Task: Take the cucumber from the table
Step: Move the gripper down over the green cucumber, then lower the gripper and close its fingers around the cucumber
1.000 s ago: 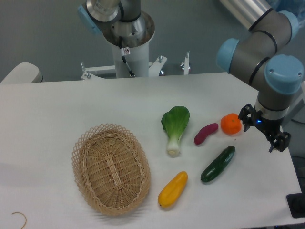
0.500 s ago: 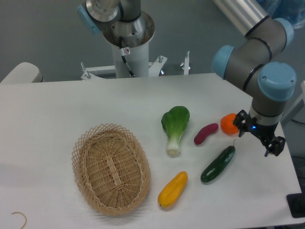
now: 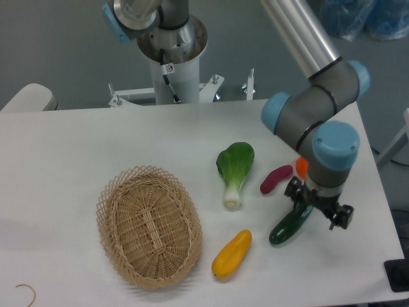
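Dark green, the cucumber (image 3: 289,227) lies on the counter (image 3: 77,141) beneath the gripper (image 3: 317,210); fingers seen apart should be lowered astride its upper end, then closed.

Bright, even overhead light; soft shadows, sharp focus.
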